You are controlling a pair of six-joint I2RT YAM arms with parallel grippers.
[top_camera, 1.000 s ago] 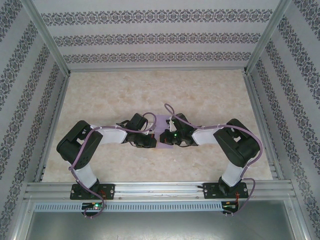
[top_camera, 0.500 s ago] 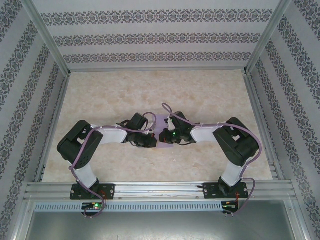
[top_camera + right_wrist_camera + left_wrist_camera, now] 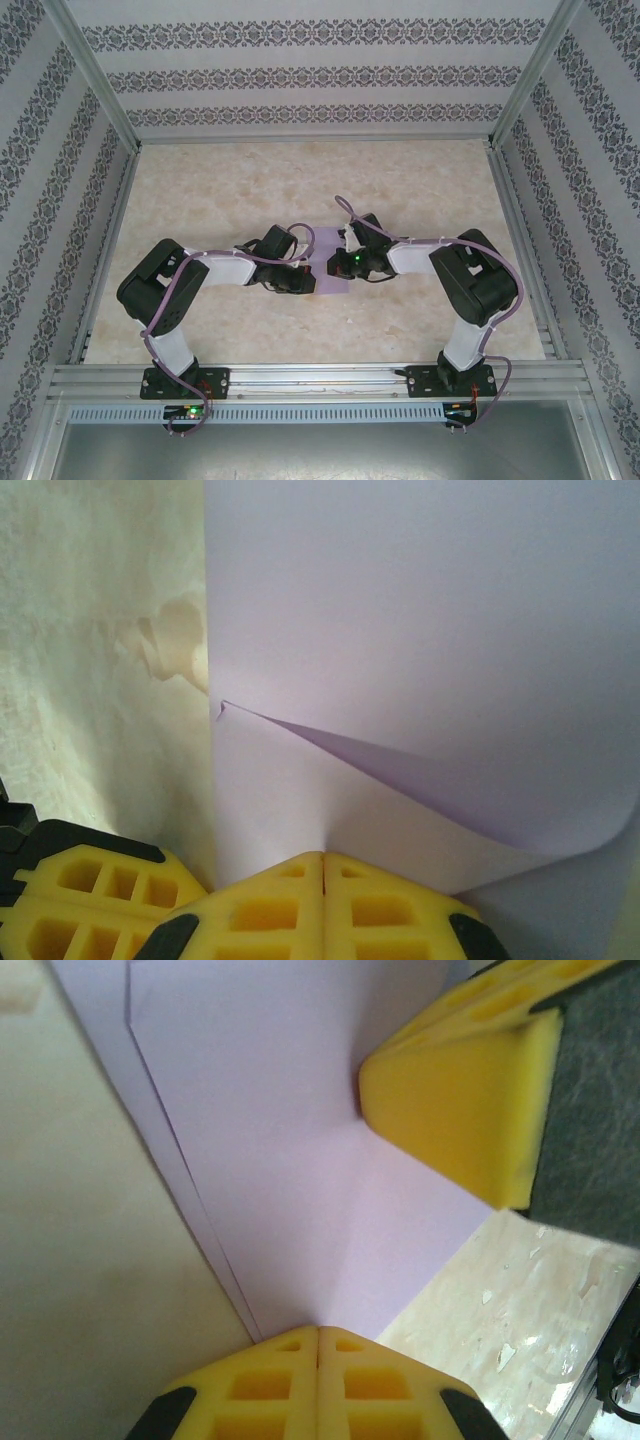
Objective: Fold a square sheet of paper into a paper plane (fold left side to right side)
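Observation:
The square sheet of paper [image 3: 331, 287] is lavender and lies folded on the table between the two arms. My left gripper [image 3: 302, 279] is shut, its yellow tips [image 3: 318, 1332] resting on the paper's [image 3: 270, 1150] near edge beside the doubled left edge. My right gripper [image 3: 338, 266] is shut too, tips [image 3: 322, 858] pressed on the sheet [image 3: 400, 590]. A loose upper layer [image 3: 470, 790] curls up just ahead of the right tips. The right gripper's fingers [image 3: 460, 1100] show in the left wrist view, touching the paper. No paper plane shape shows.
The marbled table top [image 3: 300, 190] is bare around the arms. Metal frame rails [image 3: 320, 380] run along the near edge, and patterned walls [image 3: 310, 75] close in the back and both sides.
My right gripper has shifted slightly right and away over the paper, uncovering a little more lavender near its front edge. The left arm has stayed put.

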